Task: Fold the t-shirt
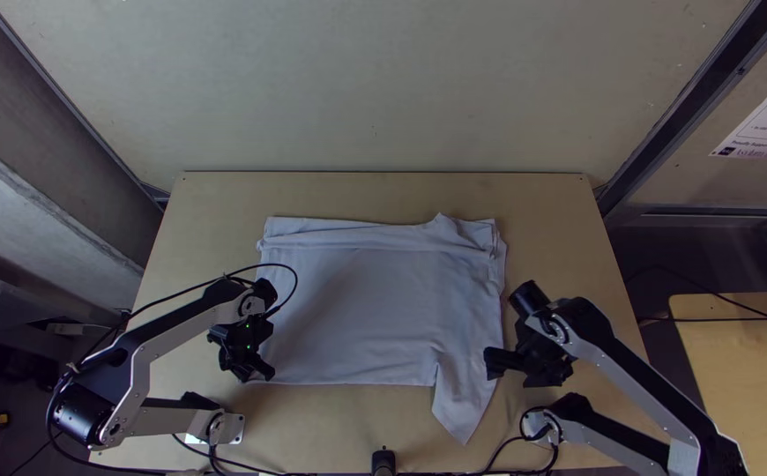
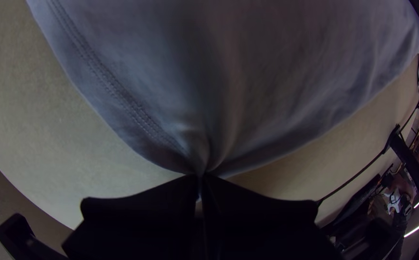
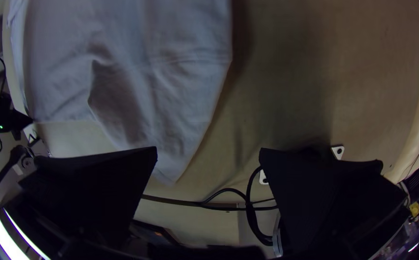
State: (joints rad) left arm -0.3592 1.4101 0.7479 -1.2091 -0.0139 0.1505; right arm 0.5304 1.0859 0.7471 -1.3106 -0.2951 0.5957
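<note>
The white t-shirt [image 1: 357,300] lies folded in a wide rectangle, with a band doubled along its far edge and a pointed sleeve [image 1: 463,405] hanging toward the near side at its right. At its near left corner is my left gripper [image 1: 258,372]; in the left wrist view my left gripper [image 2: 200,179] is shut on that corner, and cloth [image 2: 229,86] gathers into creases there. Just right of the sleeve stands my right gripper [image 1: 492,363]. In the right wrist view my right gripper [image 3: 208,149] is open, the sleeve tip [image 3: 168,168] lying near one finger.
Bare wooden table [image 1: 542,220] surrounds the shirt. Black cables [image 1: 489,458] run along the near edge between the arm bases, by a small black post [image 1: 383,461]. A second wooden table [image 1: 745,370] stands at the right.
</note>
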